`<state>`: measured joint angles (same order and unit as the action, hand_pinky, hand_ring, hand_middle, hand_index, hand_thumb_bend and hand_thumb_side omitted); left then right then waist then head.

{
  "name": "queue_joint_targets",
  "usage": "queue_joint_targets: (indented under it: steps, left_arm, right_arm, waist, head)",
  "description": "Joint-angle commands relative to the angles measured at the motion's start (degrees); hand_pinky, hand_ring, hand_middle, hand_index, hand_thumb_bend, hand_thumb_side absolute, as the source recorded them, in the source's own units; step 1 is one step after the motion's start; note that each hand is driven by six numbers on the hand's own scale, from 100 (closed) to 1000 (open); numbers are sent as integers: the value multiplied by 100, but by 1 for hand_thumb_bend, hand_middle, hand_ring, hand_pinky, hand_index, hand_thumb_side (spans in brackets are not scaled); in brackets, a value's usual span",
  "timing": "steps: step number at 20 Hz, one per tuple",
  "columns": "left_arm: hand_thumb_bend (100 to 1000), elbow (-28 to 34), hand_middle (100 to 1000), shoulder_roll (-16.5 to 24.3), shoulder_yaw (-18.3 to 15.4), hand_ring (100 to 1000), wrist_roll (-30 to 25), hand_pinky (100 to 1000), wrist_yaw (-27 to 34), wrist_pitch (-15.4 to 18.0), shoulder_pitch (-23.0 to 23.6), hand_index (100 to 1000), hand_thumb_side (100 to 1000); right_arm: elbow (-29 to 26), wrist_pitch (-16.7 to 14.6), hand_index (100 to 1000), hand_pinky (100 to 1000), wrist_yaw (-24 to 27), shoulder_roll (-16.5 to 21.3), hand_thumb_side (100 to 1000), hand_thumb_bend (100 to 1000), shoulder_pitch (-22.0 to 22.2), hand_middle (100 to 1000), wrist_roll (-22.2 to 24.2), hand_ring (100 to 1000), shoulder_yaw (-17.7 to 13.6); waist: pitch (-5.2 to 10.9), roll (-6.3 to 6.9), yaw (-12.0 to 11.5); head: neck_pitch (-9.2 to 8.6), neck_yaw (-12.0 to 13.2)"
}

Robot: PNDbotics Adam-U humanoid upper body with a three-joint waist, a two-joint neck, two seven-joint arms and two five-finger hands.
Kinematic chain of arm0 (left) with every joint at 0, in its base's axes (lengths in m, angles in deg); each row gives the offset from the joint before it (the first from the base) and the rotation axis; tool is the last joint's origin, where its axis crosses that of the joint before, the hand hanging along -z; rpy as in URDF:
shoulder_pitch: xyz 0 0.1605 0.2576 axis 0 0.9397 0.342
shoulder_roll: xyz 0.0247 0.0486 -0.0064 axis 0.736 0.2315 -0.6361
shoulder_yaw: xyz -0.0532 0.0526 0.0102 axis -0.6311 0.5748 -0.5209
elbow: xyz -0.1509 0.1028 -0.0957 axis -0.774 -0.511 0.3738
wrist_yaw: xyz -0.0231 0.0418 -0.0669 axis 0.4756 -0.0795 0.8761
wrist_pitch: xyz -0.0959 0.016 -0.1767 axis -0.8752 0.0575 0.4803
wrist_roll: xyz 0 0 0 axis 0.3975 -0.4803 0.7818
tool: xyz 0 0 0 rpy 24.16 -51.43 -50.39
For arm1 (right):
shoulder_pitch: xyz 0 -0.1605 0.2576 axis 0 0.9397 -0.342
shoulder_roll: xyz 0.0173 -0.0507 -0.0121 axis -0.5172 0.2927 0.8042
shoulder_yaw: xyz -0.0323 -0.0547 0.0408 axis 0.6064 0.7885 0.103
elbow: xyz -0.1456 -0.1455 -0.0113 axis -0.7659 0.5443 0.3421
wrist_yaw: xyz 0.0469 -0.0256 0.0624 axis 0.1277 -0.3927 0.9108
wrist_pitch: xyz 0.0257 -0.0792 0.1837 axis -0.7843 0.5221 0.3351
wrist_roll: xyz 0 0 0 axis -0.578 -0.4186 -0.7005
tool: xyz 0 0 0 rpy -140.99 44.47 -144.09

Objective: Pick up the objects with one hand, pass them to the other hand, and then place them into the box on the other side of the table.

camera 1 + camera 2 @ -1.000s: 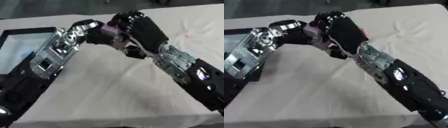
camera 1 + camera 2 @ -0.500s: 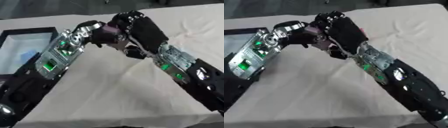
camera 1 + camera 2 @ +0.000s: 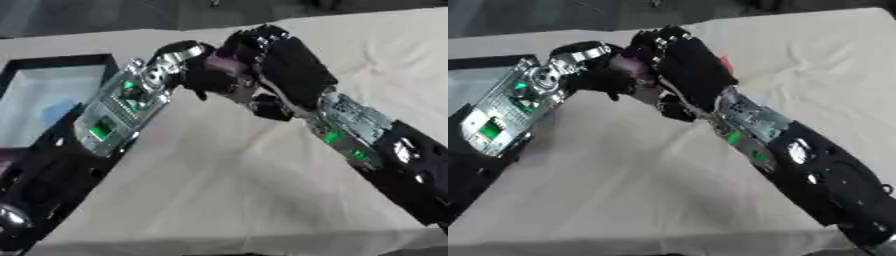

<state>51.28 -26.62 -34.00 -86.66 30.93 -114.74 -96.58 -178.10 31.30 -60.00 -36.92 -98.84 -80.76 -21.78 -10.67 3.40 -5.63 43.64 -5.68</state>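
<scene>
Over the middle of the counter (image 3: 219, 200) the two hands meet at the handover. The right hand (image 3: 289, 65) has its fingers (image 3: 254, 37) curled over a small purplish object (image 3: 226, 65), which sits between the two palms, held clear of the cloth. The left hand (image 3: 206, 80) presses in from the other side; whether its fingers are closed on the object or merely touching it cannot be told, as the right hand covers them. A speck of red shows behind the right hand in the right eye view; what it is cannot be made out.

The object looks small and light, probably rigid, and easily hidden in a palm. The receiving hand would likely do best to pinch the part left exposed before the right lets go. The box (image 3: 52, 95) lies at the left edge of the counter, just beside the left forearm, with something blue inside.
</scene>
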Motion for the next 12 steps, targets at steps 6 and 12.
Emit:
queue_joint_targets:
  steps: [6, 12]
  left_arm:
    - [100, -119, 510, 169, -70, 920, -10, 592, -294, 46, -85, 419, 224]
    - [100, -267, 490, 192, -105, 911, -147, 590, -577, 101, -78, 403, 195]
  right_arm:
    - [-233, 247, 816, 759, -215, 55, 100, 511, -98, 707, 25, 781, -27]
    - [-296, 406, 901, 793, -565, 58, 242, 616, -94, 790, 334, 841, -15]
  waist:
    - [216, 32, 11]
    - [221, 32, 31]
  head:
    - [-34, 0]
    - [-44, -9]
